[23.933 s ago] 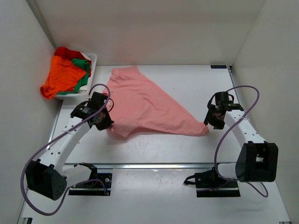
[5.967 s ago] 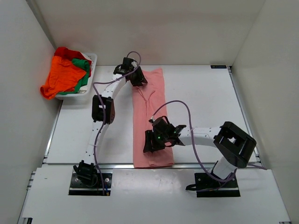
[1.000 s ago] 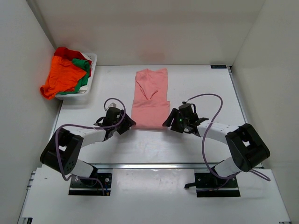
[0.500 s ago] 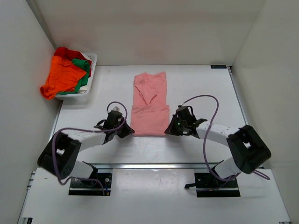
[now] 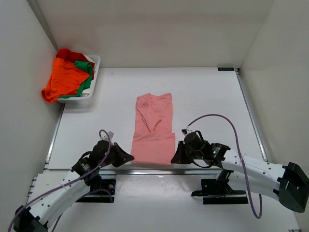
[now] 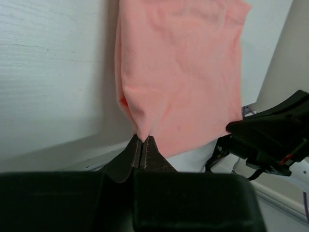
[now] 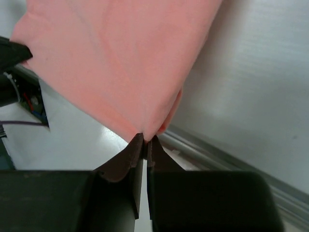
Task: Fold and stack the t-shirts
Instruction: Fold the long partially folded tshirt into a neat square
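Observation:
A salmon pink t-shirt [image 5: 153, 130], folded into a narrow strip, lies lengthwise on the table with its near end at the front edge. My left gripper [image 5: 129, 157] is shut on the near left corner of the pink t-shirt [image 6: 178, 72]. On the other side, my right gripper [image 5: 175, 158] pinches the near right corner of the same t-shirt [image 7: 116, 58]. Each wrist view shows cloth squeezed between closed fingertips, left gripper [image 6: 142, 140] and right gripper [image 7: 145, 138]. Orange, green and red t-shirts [image 5: 67, 77] are heaped at the far left.
A white basket [image 5: 94, 63] at the back left holds the heaped shirts, with the orange one hanging over its side. A metal rail [image 5: 207, 170] runs along the table's front edge. White walls enclose the left, back and right.
Both arms have drawn back toward the near edge, dragging the pink t-shirt with them. Both grippers closed on its near corners during the last second.

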